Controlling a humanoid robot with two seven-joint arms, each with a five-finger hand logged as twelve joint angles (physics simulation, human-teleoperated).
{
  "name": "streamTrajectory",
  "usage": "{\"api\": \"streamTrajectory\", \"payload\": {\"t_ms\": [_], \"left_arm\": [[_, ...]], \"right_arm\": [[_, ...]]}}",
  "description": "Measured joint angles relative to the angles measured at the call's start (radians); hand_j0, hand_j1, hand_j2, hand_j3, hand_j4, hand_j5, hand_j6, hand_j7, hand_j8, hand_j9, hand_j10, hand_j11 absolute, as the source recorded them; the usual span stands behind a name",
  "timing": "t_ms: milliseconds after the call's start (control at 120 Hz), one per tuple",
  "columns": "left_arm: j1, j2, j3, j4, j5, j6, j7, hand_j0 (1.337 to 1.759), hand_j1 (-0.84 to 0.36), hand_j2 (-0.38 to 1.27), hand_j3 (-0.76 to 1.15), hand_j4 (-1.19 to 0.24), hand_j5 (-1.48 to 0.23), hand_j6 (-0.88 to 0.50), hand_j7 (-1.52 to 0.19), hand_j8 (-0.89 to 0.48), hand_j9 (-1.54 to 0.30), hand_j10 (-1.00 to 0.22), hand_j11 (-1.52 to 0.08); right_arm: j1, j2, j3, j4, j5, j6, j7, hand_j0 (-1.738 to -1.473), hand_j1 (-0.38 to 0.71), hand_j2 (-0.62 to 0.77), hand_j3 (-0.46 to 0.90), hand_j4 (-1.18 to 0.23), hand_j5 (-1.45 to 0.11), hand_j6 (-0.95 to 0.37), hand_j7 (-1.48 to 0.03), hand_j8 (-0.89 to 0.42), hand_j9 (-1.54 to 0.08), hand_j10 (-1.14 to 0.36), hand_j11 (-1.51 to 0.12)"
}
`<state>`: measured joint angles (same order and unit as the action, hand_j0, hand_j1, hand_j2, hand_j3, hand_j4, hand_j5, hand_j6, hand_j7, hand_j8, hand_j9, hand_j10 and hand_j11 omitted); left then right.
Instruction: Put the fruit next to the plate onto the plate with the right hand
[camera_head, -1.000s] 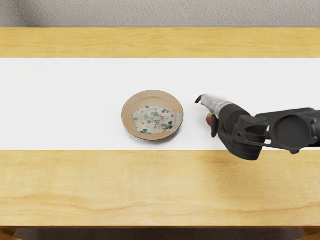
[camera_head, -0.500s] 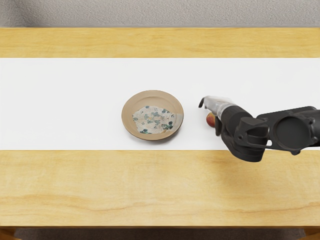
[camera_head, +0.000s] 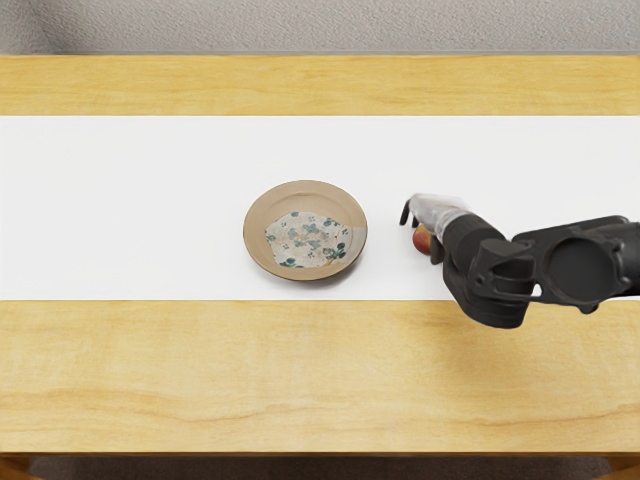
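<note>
On the white runner (camera_head: 150, 200) of the bench (camera_head: 300, 370), just right of the plate (camera_head: 258, 222) and apart from it, the fruit (camera_head: 421, 240) is sitting. The right hand (camera_head: 435, 218) is covering most of it. Whether the hand is gripping the fruit, I cannot tell.
</note>
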<state>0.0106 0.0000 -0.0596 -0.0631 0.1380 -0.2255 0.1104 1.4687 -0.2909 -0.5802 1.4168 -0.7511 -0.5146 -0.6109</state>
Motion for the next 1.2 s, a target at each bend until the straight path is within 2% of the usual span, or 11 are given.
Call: {"api": "streamTrajectory", "payload": {"t_ms": [158,317,633,867,900,1117,1200], "left_arm": [[0.0,0.0,0.0,0.0,0.0,0.0,0.0,1.658,0.35,0.0,0.0,0.0,0.0,0.0,0.0,0.0,0.0,0.0,0.0],[0.0,0.0,0.0,0.0,0.0,0.0,0.0,1.658,0.35,0.0,0.0,0.0,0.0,0.0,0.0,0.0,0.0,0.0,0.0],[0.0,0.0,0.0,0.0,0.0,0.0,0.0,1.658,0.35,0.0,0.0,0.0,0.0,0.0,0.0,0.0,0.0,0.0,0.0],[0.0,0.0,0.0,0.0,0.0,0.0,0.0,1.658,0.35,0.0,0.0,0.0,0.0,0.0,0.0,0.0,0.0,0.0,0.0],[0.0,0.0,0.0,0.0,0.0,0.0,0.0,1.658,0.35,0.0,0.0,0.0,0.0,0.0,0.0,0.0,0.0,0.0,0.0],[0.0,0.0,0.0,0.0,0.0,0.0,0.0,1.658,0.35,0.0,0.0,0.0,0.0,0.0,0.0,0.0,0.0,0.0,0.0],[0.0,0.0,0.0,0.0,0.0,0.0,0.0,1.658,0.35,0.0,0.0,0.0,0.0,0.0,0.0,0.0,0.0,0.0,0.0]], "right_arm": [[0.001,0.007,-0.011,-0.005,0.0,-0.009,0.0,-1.658,0.2,-0.09,0.0,-0.46,-0.59,-0.46,-0.59,-0.46,-0.59,-0.46,-0.59],[0.0,0.008,-0.013,-0.007,0.0,-0.01,0.0,-1.657,0.23,-0.08,0.0,-0.5,-0.66,-0.5,-0.65,-0.43,-0.66,-0.5,-0.66],[0.0,0.023,-0.014,-0.008,-0.001,-0.012,-0.001,-1.651,0.26,0.05,0.0,-0.63,-0.81,-0.47,-0.81,-0.39,-0.82,-0.56,-0.83],[-0.002,0.025,-0.001,-0.008,0.001,-0.008,0.002,-1.646,0.24,0.07,0.0,-0.75,-1.02,-0.43,-1.0,-0.33,-1.04,-0.55,-1.07],[-0.002,0.024,0.003,-0.009,0.002,-0.009,0.002,-1.646,0.25,0.11,0.0,-0.77,-1.04,-0.43,-1.02,-0.33,-1.07,-0.56,-1.09],[0.001,-0.017,0.042,-0.003,0.0,-0.007,0.004,-1.645,0.28,0.22,0.0,-0.83,-1.11,-0.4,-1.09,-0.32,-1.14,-0.63,-1.18],[0.002,-0.03,0.06,0.0,0.0,-0.005,0.004,-1.645,0.28,0.21,0.0,-0.84,-1.12,-0.4,-1.1,-0.32,-1.15,-0.63,-1.2]]}}
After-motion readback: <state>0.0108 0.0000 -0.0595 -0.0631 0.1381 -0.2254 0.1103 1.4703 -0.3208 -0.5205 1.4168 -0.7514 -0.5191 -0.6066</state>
